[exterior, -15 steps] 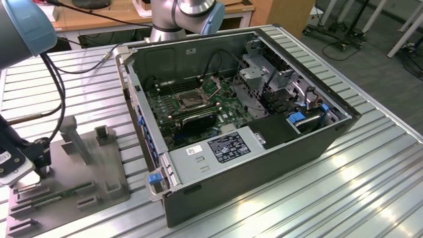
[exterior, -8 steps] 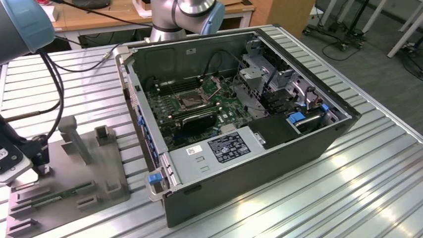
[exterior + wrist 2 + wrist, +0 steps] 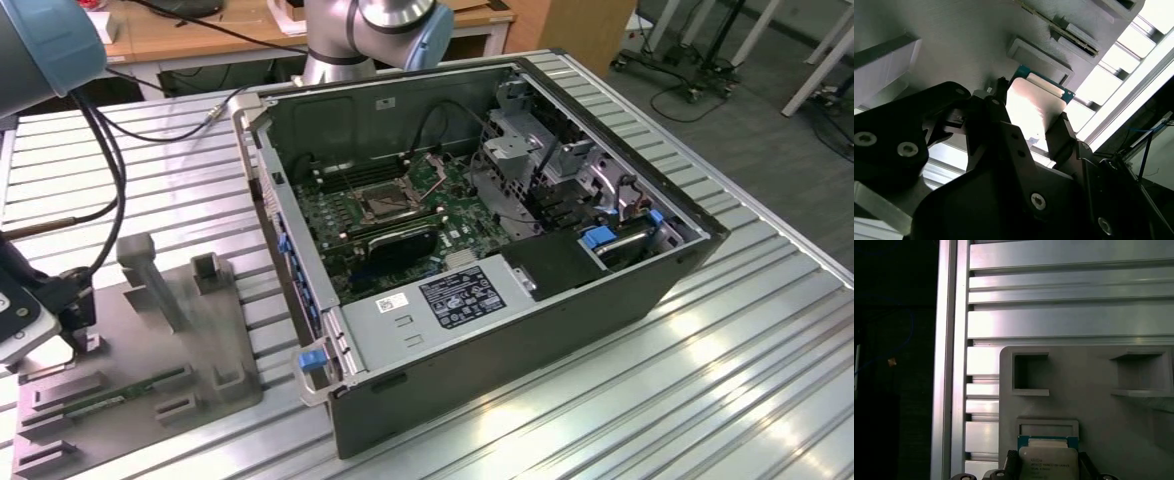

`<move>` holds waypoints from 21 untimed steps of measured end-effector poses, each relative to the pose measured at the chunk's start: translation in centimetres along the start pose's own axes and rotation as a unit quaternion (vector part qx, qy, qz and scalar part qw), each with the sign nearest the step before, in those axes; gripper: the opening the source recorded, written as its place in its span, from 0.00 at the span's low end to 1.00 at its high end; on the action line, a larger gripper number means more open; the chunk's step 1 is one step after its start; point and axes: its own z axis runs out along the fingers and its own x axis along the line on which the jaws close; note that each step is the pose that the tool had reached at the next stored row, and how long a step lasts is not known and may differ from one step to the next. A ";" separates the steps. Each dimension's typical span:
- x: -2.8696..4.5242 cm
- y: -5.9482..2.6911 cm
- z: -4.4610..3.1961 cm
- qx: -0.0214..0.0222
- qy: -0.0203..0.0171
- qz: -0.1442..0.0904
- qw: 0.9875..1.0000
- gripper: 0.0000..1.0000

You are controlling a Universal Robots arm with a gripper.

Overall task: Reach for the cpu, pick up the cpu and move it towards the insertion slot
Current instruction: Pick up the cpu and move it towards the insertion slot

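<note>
The cpu [image 3: 1048,460], a small square chip with a pale metal top and a green edge, sits between my two black fingers in both wrist views. My gripper [image 3: 1048,466] is shut on the cpu [image 3: 1036,107], one finger against each side, and holds it just off the shallow square pocket [image 3: 1047,426] of the gray fixture plate [image 3: 1094,405]. In the exterior view my gripper [image 3: 83,335] hangs over the plate's [image 3: 147,400] far corner at the exterior view's left. The insertion slot [image 3: 380,203], a dark square socket in a silvery frame, lies on the green board inside the open computer case [image 3: 534,300].
A long green memory stick [image 3: 114,395] lies in the fixture plate, with upright gray posts [image 3: 147,270] beside it. The slatted aluminium table [image 3: 694,390] carries everything. Black cables [image 3: 114,190] hang near my arm. Drive cages and wiring [image 3: 534,170] crowd the case beside the board.
</note>
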 end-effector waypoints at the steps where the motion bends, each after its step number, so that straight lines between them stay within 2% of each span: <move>1: 0.00 0.00 0.00 0.000 0.000 0.000 1.000 0.55; 21: 0.01 0.01 -0.49 0.000 0.000 0.000 1.000 0.55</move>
